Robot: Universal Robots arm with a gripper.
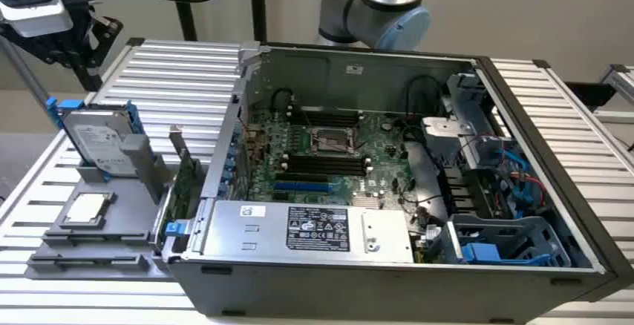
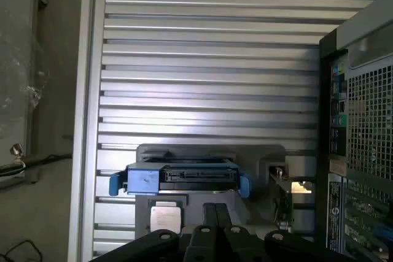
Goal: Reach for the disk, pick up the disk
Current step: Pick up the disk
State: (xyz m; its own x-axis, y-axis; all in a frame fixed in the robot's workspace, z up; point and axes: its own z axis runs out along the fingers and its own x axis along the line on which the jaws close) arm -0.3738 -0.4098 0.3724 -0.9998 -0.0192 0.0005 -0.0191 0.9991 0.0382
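Silver-grey disk (image 1: 99,141) with blue side rails stands on edge, leaning back a little, in a slot of a grey holder (image 1: 59,260). The holder sits on the slatted metal table (image 1: 183,73), on the exterior view's left of the open computer case (image 1: 396,284). White label faces outward.

Gripper (image 1: 79,49) hangs above and behind the disk, well apart from it, touching nothing. In the wrist view the gripper (image 2: 215,208) shows two black fingers (image 2: 209,216) pressed together with no gap and nothing between them. The disk (image 2: 184,177) is seen edge-on there, with its black connector strip facing the camera and a blue rail end at each side.

A small square chip (image 1: 87,208) lies flat in its own recess of the holder, just in front of the disk. Inside the case: green motherboard (image 1: 337,147), and a silver box with a black label (image 1: 307,228) near the front wall. Robot arm (image 1: 381,6) rises behind the case.
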